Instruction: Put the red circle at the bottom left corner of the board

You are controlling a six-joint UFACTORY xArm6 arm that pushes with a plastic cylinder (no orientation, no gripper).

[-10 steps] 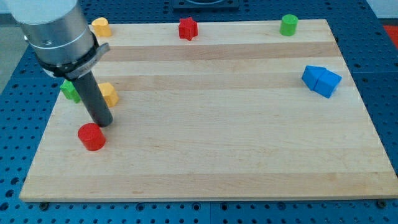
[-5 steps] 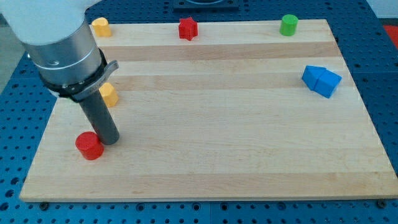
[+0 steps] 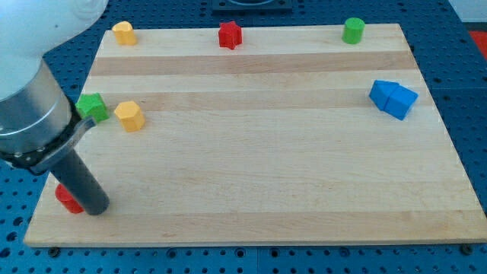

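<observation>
Since the earlier frames you slid the red circle down-left; it sat near the board's bottom-left corner, my tip touching its right side, grasping nothing. You needed short, gentle nudges.

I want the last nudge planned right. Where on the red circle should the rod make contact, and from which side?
My tip sits against the view's right side of the red circular block, mostly hiding it. The block is a low round cylinder lying near the wooden board's bottom left corner. Its curved wall slips off a glancing push, so probably press that wall centrally from the upper right, toward the corner.
</observation>
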